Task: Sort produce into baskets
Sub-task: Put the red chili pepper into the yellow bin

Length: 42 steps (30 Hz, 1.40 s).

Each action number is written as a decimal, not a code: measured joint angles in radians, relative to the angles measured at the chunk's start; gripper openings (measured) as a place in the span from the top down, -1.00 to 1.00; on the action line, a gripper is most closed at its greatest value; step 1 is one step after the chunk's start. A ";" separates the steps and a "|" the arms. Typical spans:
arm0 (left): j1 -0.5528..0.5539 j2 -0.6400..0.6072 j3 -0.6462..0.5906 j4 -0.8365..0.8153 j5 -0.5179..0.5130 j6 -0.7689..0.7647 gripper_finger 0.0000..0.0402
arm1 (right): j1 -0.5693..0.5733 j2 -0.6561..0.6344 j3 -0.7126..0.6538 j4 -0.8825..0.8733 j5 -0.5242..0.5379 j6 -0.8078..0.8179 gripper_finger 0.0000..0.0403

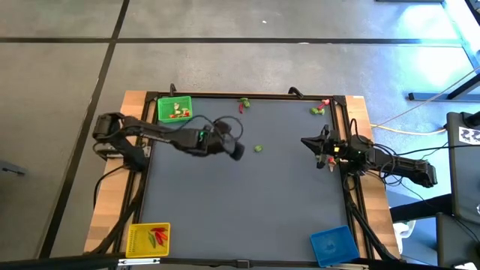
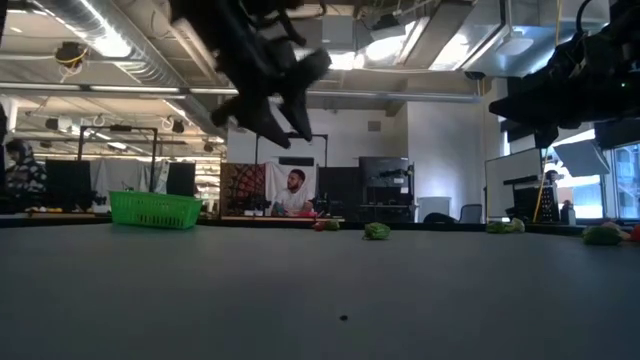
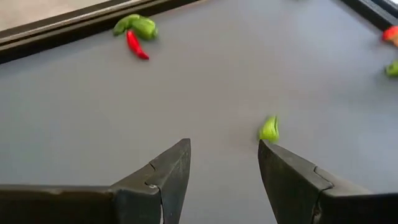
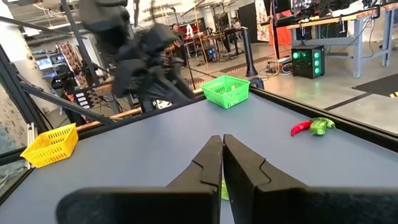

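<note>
My left gripper (image 1: 240,152) is open and empty, raised above the table's middle (image 2: 285,120). A small green produce piece (image 1: 258,148) lies on the mat just ahead of its fingertips (image 3: 269,129). My right gripper (image 1: 304,142) is shut and empty at the table's right side (image 4: 222,142). The green basket (image 1: 174,109) at the far left holds several pieces. The yellow basket (image 1: 148,238) at the near left holds red and green pieces. The blue basket (image 1: 333,245) stands at the near right. A red chili (image 3: 137,45) and a green pepper (image 3: 142,27) lie at the far edge.
More red and green pieces (image 1: 321,107) lie at the far right corner. A raised black frame (image 1: 247,95) runs round the mat. Bare mat (image 1: 240,202) spreads over the near half. A person (image 2: 292,195) sits in the room behind the table.
</note>
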 joint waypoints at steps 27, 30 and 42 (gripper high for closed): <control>0.371 0.318 0.091 0.311 0.220 0.116 0.09 | 0.000 0.000 0.000 -0.004 0.023 -0.026 0.92; 0.402 0.364 0.170 0.243 0.234 0.156 0.09 | 0.000 0.000 0.000 -0.004 0.027 -0.027 0.92; 0.523 0.510 0.389 0.081 0.331 0.249 0.11 | 0.000 0.000 0.000 -0.009 0.028 -0.052 0.92</control>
